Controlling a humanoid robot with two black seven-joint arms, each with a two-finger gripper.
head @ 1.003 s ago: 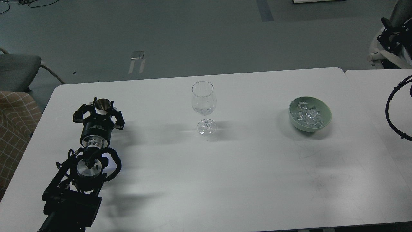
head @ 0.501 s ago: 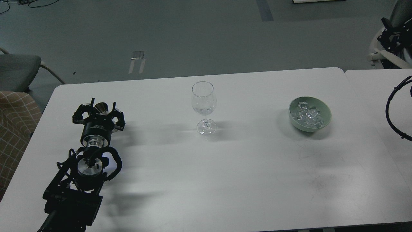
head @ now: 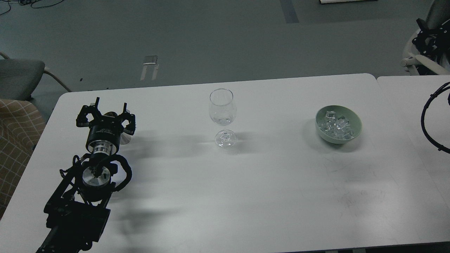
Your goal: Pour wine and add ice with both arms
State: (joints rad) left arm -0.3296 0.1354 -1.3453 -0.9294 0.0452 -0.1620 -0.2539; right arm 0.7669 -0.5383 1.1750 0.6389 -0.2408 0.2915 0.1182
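A stemmed wine glass [head: 221,109] stands upright at the table's middle rear, with a little clear wine [head: 222,120] in the bottom of its bowl. At the right, a pale green bowl [head: 355,123] holds the ice [head: 335,127], several small clear cubes. My left gripper [head: 110,102] is over the table's left side with its fingers spread open. A small metal cup [head: 111,114] shows only as a sliver behind it. Of the right arm a black cable loop [head: 430,119] shows at the right edge; its gripper is partly in view at the upper right.
The white table [head: 246,196] meets a second white table [head: 411,95] on the right. A grey chair [head: 21,75] and a checked cushion [head: 17,133] lie off the left edge. My right gripper is at the far right.
My left gripper held the metal cup one second ago. Its fingers have since spread apart and it has shifted up and slightly left, covering most of the cup. Glass and bowl have not moved.
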